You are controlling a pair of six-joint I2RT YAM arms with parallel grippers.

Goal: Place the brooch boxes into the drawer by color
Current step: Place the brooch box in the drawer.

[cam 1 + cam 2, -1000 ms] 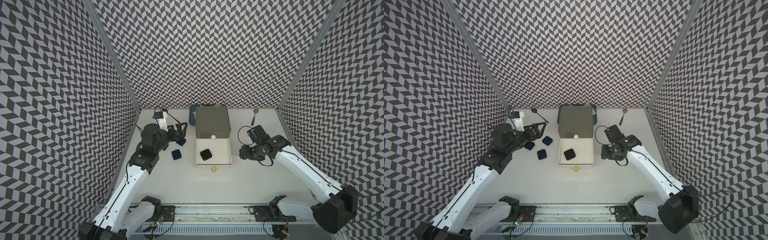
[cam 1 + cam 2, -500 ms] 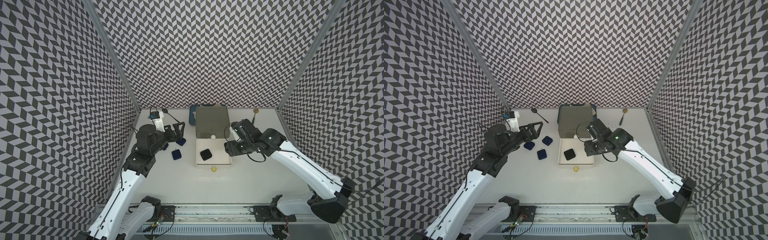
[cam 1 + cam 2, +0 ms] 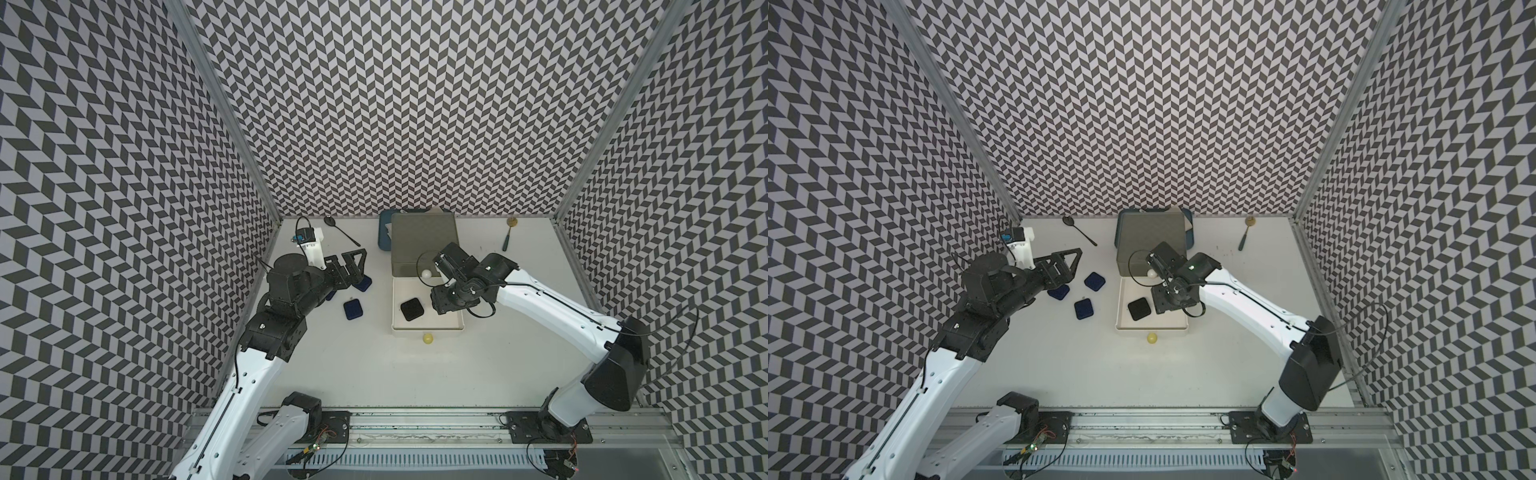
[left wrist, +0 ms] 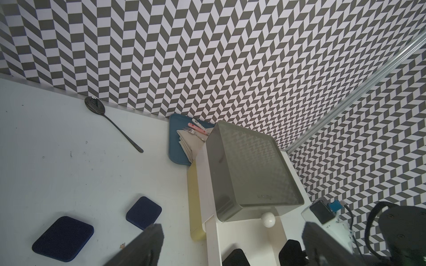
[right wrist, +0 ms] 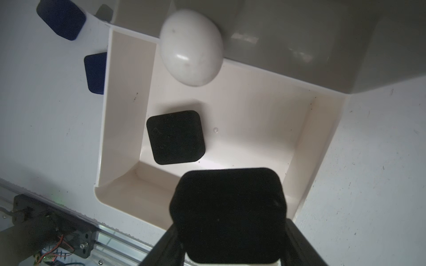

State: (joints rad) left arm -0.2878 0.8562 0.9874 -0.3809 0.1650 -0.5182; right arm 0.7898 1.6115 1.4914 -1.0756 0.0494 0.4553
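Note:
The drawer chest has a grey top, and its white drawer is pulled out toward the front. One black brooch box lies inside it. My right gripper hangs over the drawer's right half, shut on a second black brooch box. In both top views, up to three navy boxes lie left of the chest. My left gripper hovers above them, open and empty, its fingers spread wide.
A dark spoon lies at the back left and another spoon at the back right. A dark blue tray with cutlery and a napkin sits behind the chest. The yellow knob sticks out at the drawer's front.
My right arm has swung left from beside the chest to above the open white drawer, carrying the black box. The left arm has barely shifted and stays open.

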